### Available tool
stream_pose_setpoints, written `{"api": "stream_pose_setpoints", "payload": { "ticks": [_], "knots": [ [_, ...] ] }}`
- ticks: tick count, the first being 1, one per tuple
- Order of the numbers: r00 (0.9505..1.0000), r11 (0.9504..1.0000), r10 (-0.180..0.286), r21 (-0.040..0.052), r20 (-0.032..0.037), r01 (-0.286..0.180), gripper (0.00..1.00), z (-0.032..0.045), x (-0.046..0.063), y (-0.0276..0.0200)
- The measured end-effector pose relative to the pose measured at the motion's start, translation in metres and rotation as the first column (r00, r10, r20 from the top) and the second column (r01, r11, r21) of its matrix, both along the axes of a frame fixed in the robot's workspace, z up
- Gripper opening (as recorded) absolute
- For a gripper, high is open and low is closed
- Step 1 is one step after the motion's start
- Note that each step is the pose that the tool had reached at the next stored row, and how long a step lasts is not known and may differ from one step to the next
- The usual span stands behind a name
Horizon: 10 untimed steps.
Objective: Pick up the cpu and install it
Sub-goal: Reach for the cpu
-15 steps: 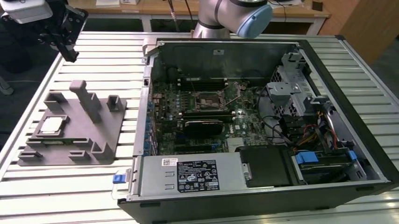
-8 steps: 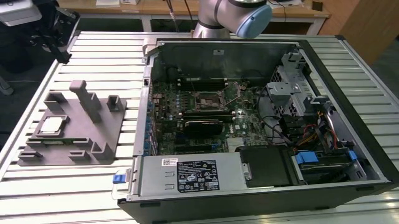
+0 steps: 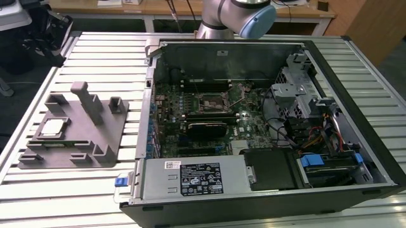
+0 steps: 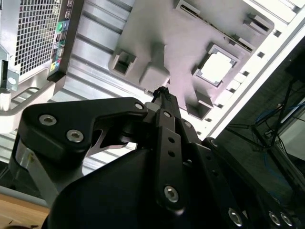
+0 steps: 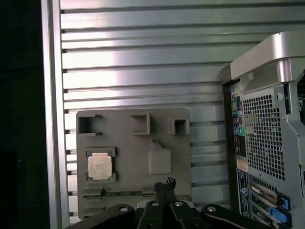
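My black end effector (image 5: 165, 184), pressed together and empty, hangs over the grey plastic tray (image 5: 128, 157) at the exterior view's left, where the square silver-topped cpu (image 3: 53, 127) sits recessed. Descending unopened could strike it.

Silver cpu (image 3: 53, 127), flat in grey tray (image 3: 38, 161)

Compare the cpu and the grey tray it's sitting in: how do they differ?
Size: the cpu is a small square; the grey tray is far larger. Colour: the cpu top is pale silver; the tray is matte grey. Shape: the cpu is flat; the tray carries upright blocks. Both sit beside the open computer case.
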State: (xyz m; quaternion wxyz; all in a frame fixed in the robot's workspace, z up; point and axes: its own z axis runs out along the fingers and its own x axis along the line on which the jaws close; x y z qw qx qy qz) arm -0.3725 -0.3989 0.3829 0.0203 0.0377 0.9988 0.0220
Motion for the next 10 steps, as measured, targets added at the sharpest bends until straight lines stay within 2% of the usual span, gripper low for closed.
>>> {"api": "stream_pose_setpoints", "payload": {
  "ticks": [10],
  "knots": [
    [1.0, 1.0, 0.0, 0.0, 0.0001, 0.0, 0.11, -0.0068, -0.017, 0.0]
  ]
}}
